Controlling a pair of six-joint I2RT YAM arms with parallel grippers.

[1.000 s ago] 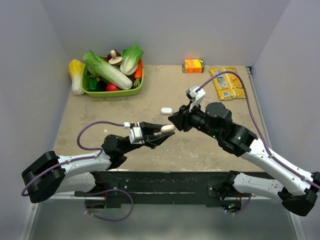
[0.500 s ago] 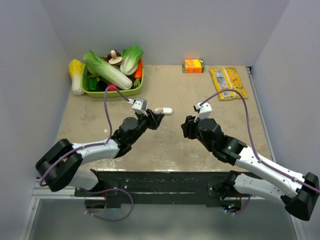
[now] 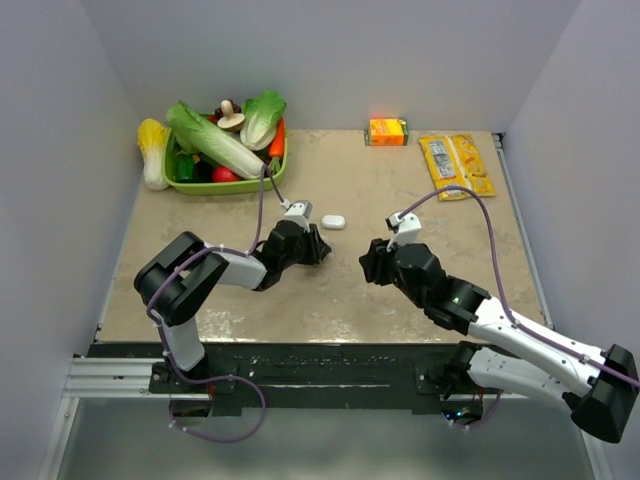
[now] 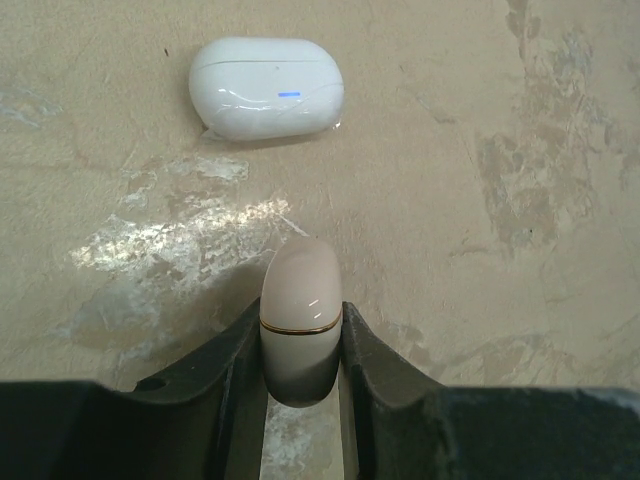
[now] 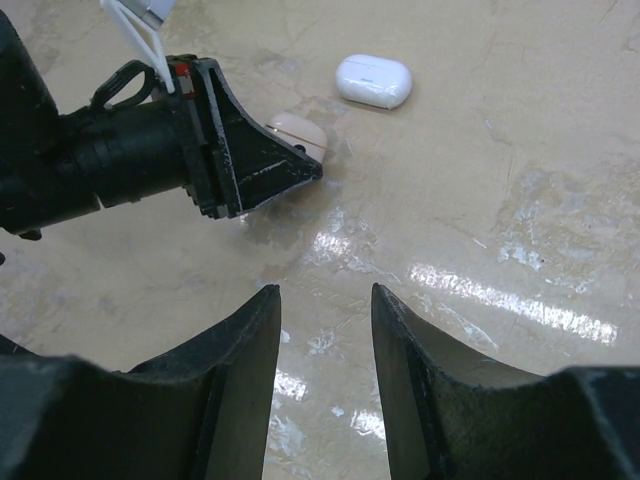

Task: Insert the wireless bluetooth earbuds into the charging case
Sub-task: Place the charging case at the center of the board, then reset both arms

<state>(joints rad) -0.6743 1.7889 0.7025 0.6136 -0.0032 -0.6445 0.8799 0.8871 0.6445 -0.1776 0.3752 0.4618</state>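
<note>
- just short of the charging case (image 4: pixel 266 87), low over the table (image 4: pixel 500 120), sat one pale earbud (image 4: pixel 300 295), clamped in the left gripper (image 4: pixel 300 322).
- looked light, rigid, glossy and slippery; best pinched gently across the middle band.
- held the right gripper (image 5: pixel 325 292) parted and empty, further from the case.
- against half a second before, sat lower and slightly back from the case.

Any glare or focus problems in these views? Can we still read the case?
Left wrist: glare patch on the tabletop left of the pale pink capsule in the left pincer; charging case sharp, blue light readable. Right wrist: bright streaks across the tabletop; right pincer fingers soft, near the lens. Top external: even light, case tiny.
</note>
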